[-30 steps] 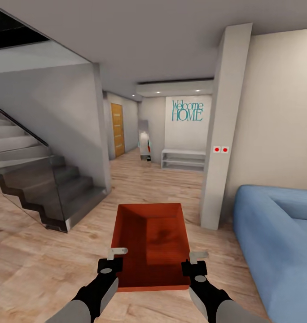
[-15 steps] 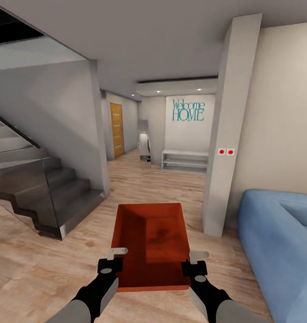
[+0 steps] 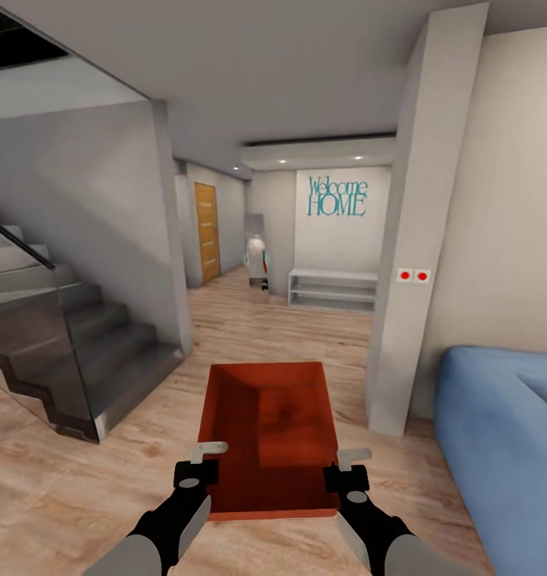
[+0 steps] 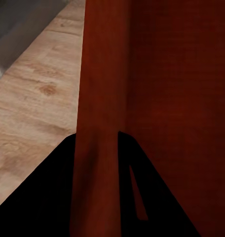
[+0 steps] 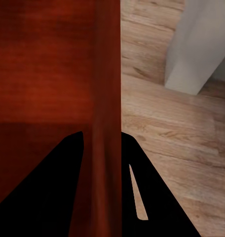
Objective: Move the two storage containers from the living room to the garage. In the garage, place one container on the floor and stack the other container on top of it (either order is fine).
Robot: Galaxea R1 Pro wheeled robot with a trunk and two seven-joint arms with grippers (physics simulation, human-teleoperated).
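Rolling forward along light wood-plank floor [image 3: 89, 472], staircase [image 3: 73, 344] and blue sofa [image 3: 497, 448] sliding outward since a second ago, orange-red open-top storage container [image 3: 269, 436] carried out front, left gripper [image 3: 200, 464] and right gripper [image 3: 347, 468] clamped on its side walls; garage likely ahead.

The bin [image 3: 269, 432] looks like matt orange-red plastic, smooth, with a faint dark blotch on its flat bottom, and the grippers' black fingers [image 3: 196, 474] read as dull plastic tipped with pale grey metal tabs. The floor [image 3: 73, 480] is light wood plank with a soft sheen and visible knots. The stairs [image 3: 105, 336] are smooth grey behind a glossy glass panel [image 3: 33, 360], and the sofa [image 3: 497, 432] is matt blue cloth.
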